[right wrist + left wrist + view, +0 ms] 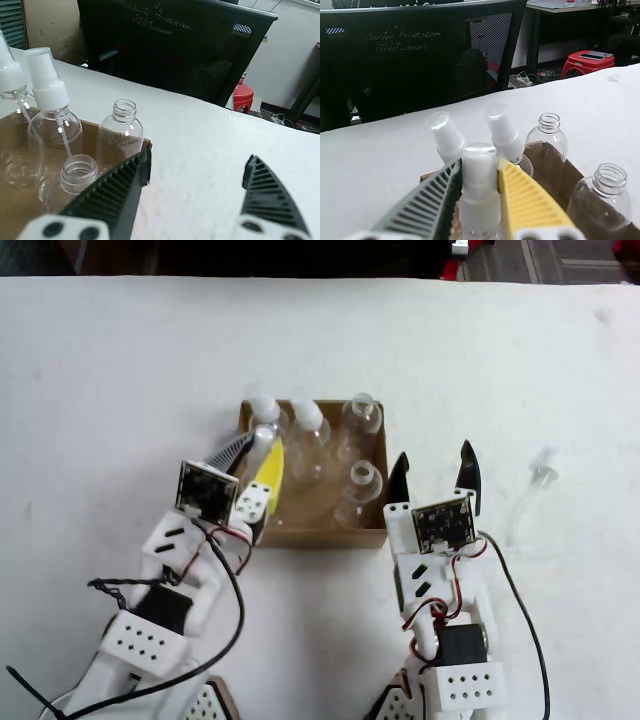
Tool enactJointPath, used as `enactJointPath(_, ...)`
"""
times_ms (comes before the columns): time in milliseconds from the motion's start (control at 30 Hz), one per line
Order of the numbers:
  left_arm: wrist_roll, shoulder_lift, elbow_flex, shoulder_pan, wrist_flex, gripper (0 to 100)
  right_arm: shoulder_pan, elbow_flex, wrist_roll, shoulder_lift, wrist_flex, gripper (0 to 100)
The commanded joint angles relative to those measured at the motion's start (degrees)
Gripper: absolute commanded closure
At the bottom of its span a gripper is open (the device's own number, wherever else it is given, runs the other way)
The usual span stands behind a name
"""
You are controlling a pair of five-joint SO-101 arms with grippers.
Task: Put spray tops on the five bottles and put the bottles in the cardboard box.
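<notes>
So the left claw (pixel 258 448) is clamped tight on a bottle (pixel 479 197) with a top, at the near left of the box (pixel 330 537). The right claw (pixel 433 457) is wide apart, just right of the box. Four more bottles (pixel 362 415) stand inside. A loose top (pixel 540 478) lies farther right on the table (pixel 120 390).

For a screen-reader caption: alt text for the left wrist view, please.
The left gripper's grey and yellow fingers clamp a white spray top. Behind, in the cardboard box, stand two spray-topped bottles and two open-necked bottles.
</notes>
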Motion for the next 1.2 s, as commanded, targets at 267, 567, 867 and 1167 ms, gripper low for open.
enactJointPath(267,2.81,-1.27,-11.69,-1.54,20.48,85,0.04,0.35,0.79,0.13,-0.22,73.0)
enactJointPath(567,5.01,-1.36,-13.45,-2.59,20.92,76,-0.13,0.35,0.79,0.13,-0.22,73.0)
enactJointPath(867,6.77,-1.36,-21.19,-2.33,30.51,74,-0.31,0.35,0.79,0.13,0.04,73.0)
enactJointPath(1167,6.33,-1.36,-23.21,-2.59,32.88,73,-0.31,0.35,0.79,0.13,0.04,73.0)
